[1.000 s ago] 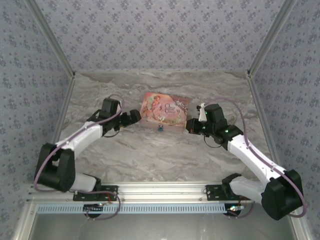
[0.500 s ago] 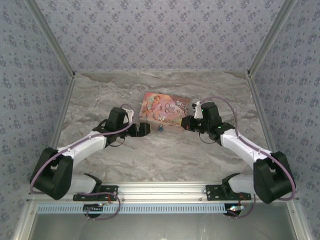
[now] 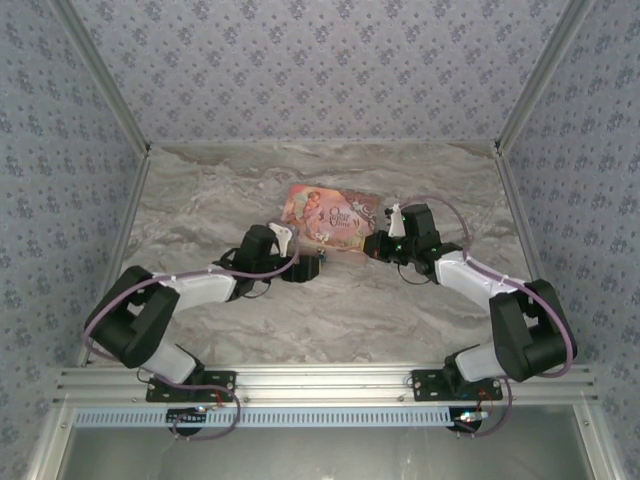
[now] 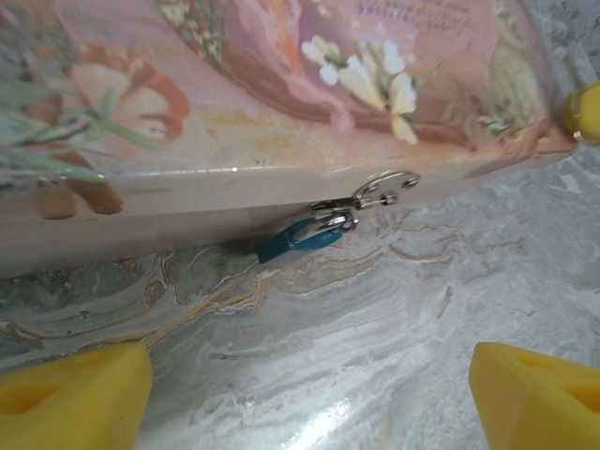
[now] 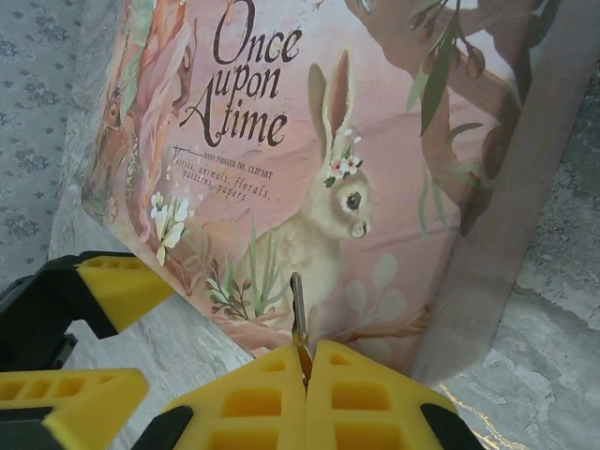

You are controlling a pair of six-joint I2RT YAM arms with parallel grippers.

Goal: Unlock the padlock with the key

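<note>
Padlock point(image 4: 298, 239), small and blue-bodied, hung by its thin shackle from a silver clasp point(image 4: 375, 192) on the near side wall of the pink box point(image 3: 335, 222). Its body lay tilted, low against that wall, just above the counter point(image 3: 300, 320). The box itself sat toward the far edge of the counter, about midway between the left and right edges, its illustrated lid facing up.

The left tool point(image 3: 311, 268) lay low over the counter just in front of the box's near side. In the left wrist view its yellow fingers point(image 4: 75, 394) stood spread wide at the bottom corners, with bare marble between them and the padlock ahead of them, untouched.

The right tool point(image 3: 373, 246) was at the box's right near corner. In the right wrist view its yellow pads point(image 5: 253, 394) were pressed together on the key point(image 5: 298, 309), whose thin metal blade stuck out from between them and pointed toward the lid with the rabbit picture. The key was well apart from the padlock.
</note>
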